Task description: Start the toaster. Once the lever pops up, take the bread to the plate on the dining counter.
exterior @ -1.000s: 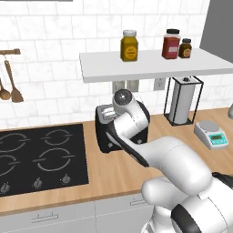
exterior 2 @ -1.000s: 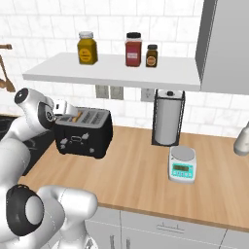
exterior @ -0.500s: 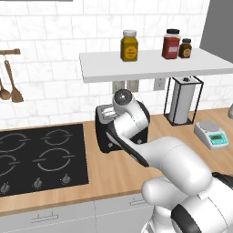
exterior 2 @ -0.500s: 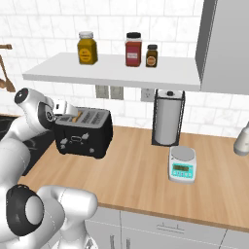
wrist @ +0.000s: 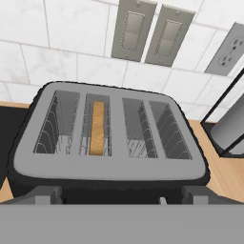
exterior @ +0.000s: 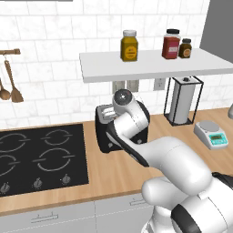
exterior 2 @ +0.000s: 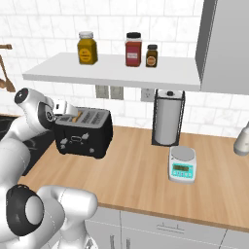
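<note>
Early days: the bread (wrist: 97, 127) sits down in the second slot from the left of the toaster (wrist: 109, 138), mid-frame in hand view, w/ the crust edge just showing. Gripper (wrist: 122, 196) hovers right above the front edge, jaws wide open, holding nothing. Looks like the lever's not pressed yet, so start, pop-up wait, grab and carry to plate all remain. Vs half a sec ago: no visible change, arm parked in same pose.

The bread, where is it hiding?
The bread stands inside the toaster, in the second slot from the left in the hand view, below the wall switches.
</note>
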Robot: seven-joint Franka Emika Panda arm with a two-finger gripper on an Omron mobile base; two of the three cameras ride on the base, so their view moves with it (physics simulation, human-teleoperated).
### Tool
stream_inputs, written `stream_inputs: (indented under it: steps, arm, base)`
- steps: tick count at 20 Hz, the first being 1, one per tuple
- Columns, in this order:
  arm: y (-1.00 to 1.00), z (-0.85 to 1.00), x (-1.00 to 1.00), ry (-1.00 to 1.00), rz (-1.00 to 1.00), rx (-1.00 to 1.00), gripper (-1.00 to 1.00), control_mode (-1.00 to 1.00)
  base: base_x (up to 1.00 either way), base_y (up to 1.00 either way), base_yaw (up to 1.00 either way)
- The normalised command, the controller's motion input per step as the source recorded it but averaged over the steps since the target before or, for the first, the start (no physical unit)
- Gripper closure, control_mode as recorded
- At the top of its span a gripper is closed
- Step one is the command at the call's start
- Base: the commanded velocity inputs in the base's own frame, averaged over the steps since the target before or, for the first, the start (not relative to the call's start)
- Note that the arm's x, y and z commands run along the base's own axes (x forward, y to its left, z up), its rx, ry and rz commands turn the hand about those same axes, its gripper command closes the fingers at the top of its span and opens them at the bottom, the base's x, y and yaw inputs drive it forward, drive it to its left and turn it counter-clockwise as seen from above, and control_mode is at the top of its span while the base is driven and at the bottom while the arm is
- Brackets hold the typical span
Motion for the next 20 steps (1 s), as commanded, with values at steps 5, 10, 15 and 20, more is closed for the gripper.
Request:
stream_inputs:
  steps: [5, 10, 15, 20]
  arm:
    - [0.00, 0.00, 0.00, 0.00, 0.00, 0.00, -1.00, -1.00]
    - [0.00, 0.00, 0.00, 0.00, 0.00, 0.00, -1.00, -1.00]
    - [0.00, 0.00, 0.00, 0.00, 0.00, 0.00, -1.00, -1.00]
    - [0.00, 0.00, 0.00, 0.00, 0.00, 0.00, -1.00, -1.00]
  base:
    - [0.00, 0.00, 0.00]
    - [0.00, 0.00, 0.00]
    - [0.00, 0.00, 0.00]
    - [0.00, 0.00, 0.00]
